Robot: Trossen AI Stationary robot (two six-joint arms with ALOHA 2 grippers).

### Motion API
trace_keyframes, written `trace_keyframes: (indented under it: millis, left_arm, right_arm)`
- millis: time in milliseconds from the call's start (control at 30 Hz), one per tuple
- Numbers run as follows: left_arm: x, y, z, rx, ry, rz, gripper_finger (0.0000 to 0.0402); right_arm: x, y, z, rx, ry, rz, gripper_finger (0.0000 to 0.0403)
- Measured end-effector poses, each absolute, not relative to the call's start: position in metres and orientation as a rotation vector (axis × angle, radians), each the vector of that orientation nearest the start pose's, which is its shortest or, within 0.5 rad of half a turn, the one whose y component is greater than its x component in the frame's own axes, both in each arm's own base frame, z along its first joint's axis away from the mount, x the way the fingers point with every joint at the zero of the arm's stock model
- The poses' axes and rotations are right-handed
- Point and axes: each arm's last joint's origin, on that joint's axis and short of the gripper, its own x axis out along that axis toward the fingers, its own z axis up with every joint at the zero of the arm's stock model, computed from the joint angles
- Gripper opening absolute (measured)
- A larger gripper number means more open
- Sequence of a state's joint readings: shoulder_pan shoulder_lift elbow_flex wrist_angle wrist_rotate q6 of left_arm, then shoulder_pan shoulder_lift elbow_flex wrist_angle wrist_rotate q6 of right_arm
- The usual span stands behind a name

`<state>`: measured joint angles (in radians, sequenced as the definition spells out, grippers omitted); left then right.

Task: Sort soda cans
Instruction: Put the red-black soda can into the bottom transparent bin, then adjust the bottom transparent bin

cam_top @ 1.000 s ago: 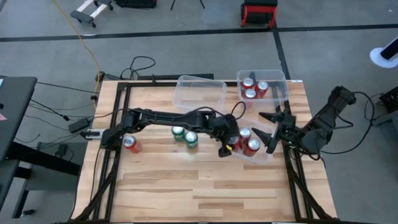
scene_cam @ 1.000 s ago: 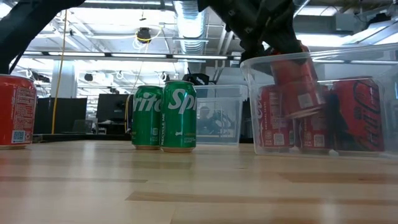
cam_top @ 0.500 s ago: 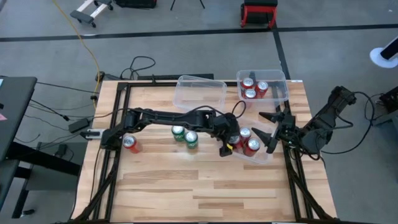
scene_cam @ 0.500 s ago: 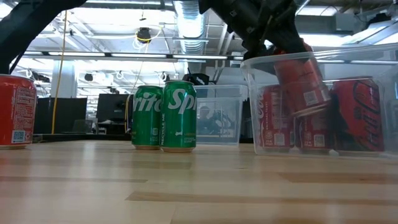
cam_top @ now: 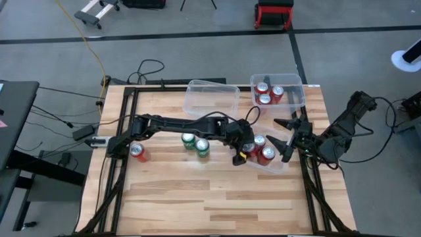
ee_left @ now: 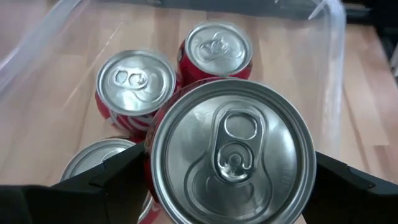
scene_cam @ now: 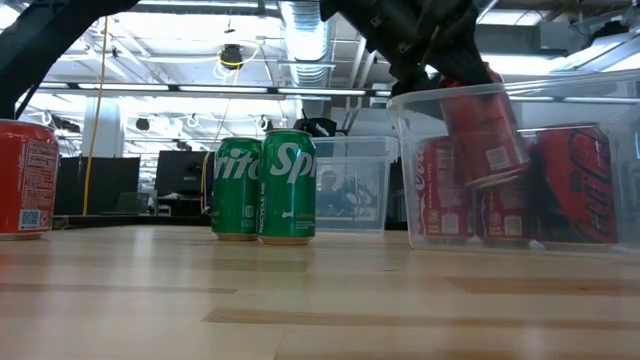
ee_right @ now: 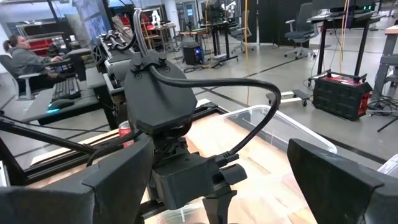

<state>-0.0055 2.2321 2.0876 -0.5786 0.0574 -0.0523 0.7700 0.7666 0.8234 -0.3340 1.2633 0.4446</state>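
- Claw of the left arm (cam_top: 242, 149) reaches across the surface (cam_top: 197, 191) and hangs over the near clear bin (cam_top: 279, 165); its fingers (ee_left: 106, 180) stand wide on either side of a red can (ee_left: 233, 152), which they hold.
- Held red can shows tilted in the low view (scene_cam: 485, 125), partly down inside the near clear bin, above the cans that stand there.
- Near clear bin carries other red cans (cam_top: 266, 155); the left wrist view shows three silver tops (ee_left: 135, 78) under and beside the held one.
- Two green cans (scene_cam: 265, 188) stand upright and side by side on the surface, to the left of that bin.
- One lone red can (cam_top: 138, 153) stands near the left edge of the surface, beside the left arm's base.
- Right claw (cam_top: 288, 138) waits at the right edge of the surface, just beside the near clear bin, jaws spread wide and holding nothing.
- Far right bin (cam_top: 294, 82) holds three red cans (cam_top: 268, 92).
- Far middle bin (cam_top: 212, 96) stands beside it, with no can showing inside.
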Motion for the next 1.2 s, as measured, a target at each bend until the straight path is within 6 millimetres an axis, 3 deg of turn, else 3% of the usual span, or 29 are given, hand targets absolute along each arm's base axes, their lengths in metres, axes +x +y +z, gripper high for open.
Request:
trace_keyframes:
  millis: [433, 767, 1200]
  left_arm:
    - [0.503, -0.001, 0.269, -0.055, 0.767, -0.094, 0.0331]
    - [0.503, -0.002, 0.269, -0.036, 0.762, -0.133, 0.0396]
    - [0.492, 0.001, 0.271, -0.037, 0.853, -0.052, 0.0389]
  right_arm:
    - [0.123, 0.081, 0.339, 0.192, 0.038, -0.511, 0.0388]
    - [0.123, 0.081, 0.339, 0.193, 0.038, -0.510, 0.0388]
    - [0.123, 0.081, 0.339, 0.192, 0.040, -0.507, 0.0388]
